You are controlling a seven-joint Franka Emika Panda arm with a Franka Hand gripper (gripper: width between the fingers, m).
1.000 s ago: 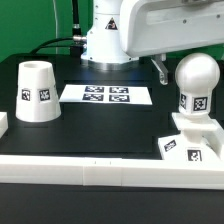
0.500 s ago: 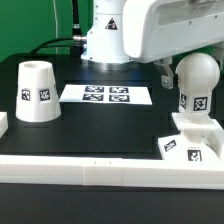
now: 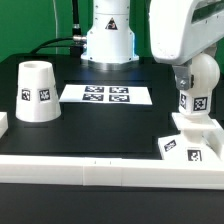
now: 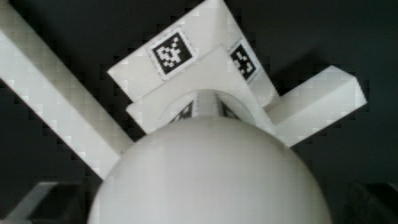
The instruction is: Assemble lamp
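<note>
The round-headed bulb (image 3: pixel 198 88) stands upright on the low square base (image 3: pixel 190 142) at the exterior view's right. The tapered shade (image 3: pixel 36 92) stands alone at the exterior view's left. My gripper (image 3: pixel 188 70) hangs right over the bulb, its white hand covering the top of the bulb's head. In the wrist view the bulb's head (image 4: pixel 210 170) fills the near part of the picture, with the tagged base (image 4: pixel 187 55) beyond it. A dark finger (image 4: pixel 39 205) shows at each side of the head, jaws apart, gripping nothing.
The marker board (image 3: pixel 106 95) lies flat at the middle back of the black table. Long white edge rails (image 3: pixel 100 170) run along the front and past the base (image 4: pixel 54 85). The robot's white pedestal (image 3: pixel 108 40) stands behind the marker board.
The gripper has turned in place over the bulb's head. The lamp parts have not moved.
</note>
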